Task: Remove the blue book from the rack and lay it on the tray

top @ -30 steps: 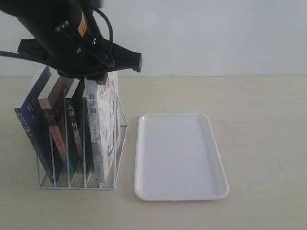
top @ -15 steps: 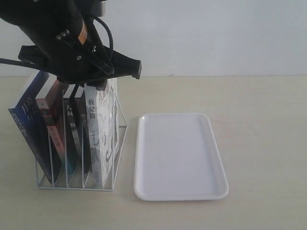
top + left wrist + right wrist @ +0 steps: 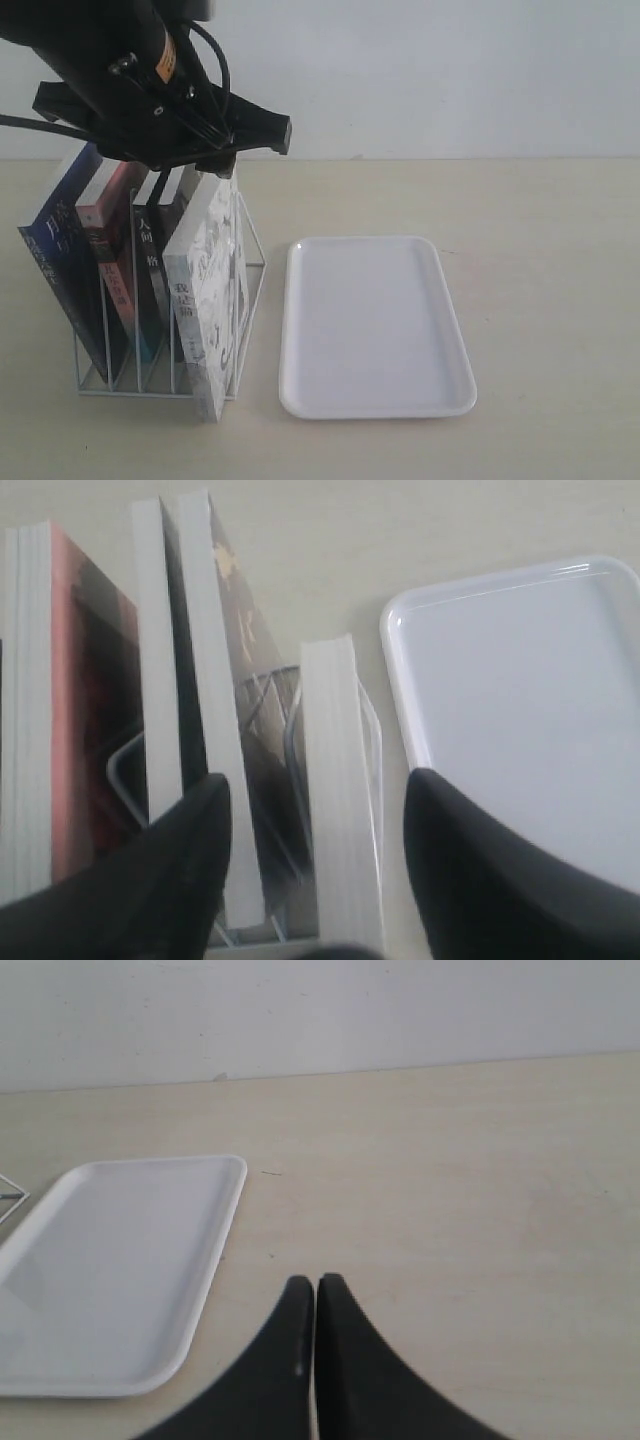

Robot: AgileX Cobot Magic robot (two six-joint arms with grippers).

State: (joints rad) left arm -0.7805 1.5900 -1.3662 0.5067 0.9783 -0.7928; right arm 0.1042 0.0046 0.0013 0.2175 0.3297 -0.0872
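Nearest the camera in the exterior view, the white-spined book [image 3: 205,300] tilts forward. Its bottom corner sits on the table [image 3: 540,300] just in front of the rack [image 3: 120,392] and its top leans back against the wires. Beside it on the right, w/ a narrow gap, lies the tray [image 3: 375,325], flat and bare.

Next back are the rack's slots. From right to left they hold two black-spined books [image 3: 150,270], a red-spined book [image 3: 108,240], then the blue book [image 3: 58,265] in the outermost left slot. The blue book leans out to the left w/ its dark spine facing the camera. It is well apart from the tray, w/ the other books btwn them.

Above the book tops hangs the left arm [image 3: 140,80], black, w/ cables. In the wrist view the left gripper [image 3: 318,780] has its fingers [image 3: 190,870] spread wide. The gap btwn them takes in the white-spined book's page edge and part of one black book. Whether either finger touches a book can't be told. The blue book is not btwn them.

The right gripper [image 3: 315,1282] has its fingers pressed together w/ nothing btwn them. It hangs over bare table, w/ the tray to one side of it.

Farthest back is a plain white wall [image 3: 450,70].
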